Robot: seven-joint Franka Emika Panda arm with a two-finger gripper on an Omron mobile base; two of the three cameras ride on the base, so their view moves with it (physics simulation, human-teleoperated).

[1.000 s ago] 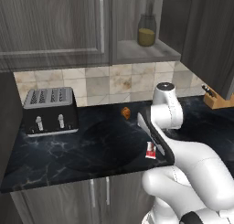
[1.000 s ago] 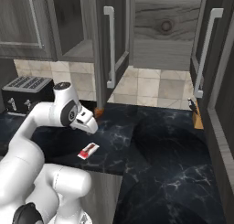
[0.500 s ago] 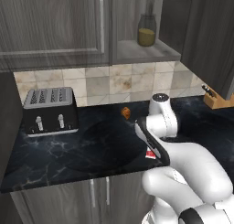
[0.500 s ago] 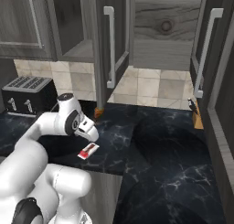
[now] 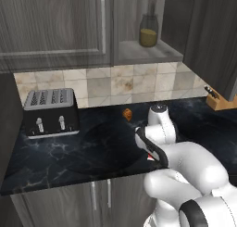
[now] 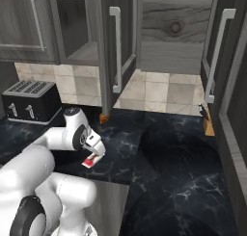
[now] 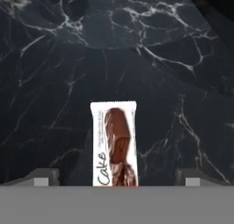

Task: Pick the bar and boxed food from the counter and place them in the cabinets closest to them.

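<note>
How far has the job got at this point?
Nothing looks stowed yet. The bar lies flat on the counter, and the open gripper hovers over it, one fingertip on each side, not touching. Left: grasp it and put it in a cabinet, then the boxed food.

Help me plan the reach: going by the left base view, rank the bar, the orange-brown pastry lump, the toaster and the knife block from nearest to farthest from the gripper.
1. The bar, on the counter right under the gripper, whose jaws are open.
2. The pastry lump, just behind, toward the tiled wall.
3. The toaster, far left.
4. The knife block, far right; its rank against the toaster is too close to call.
</note>
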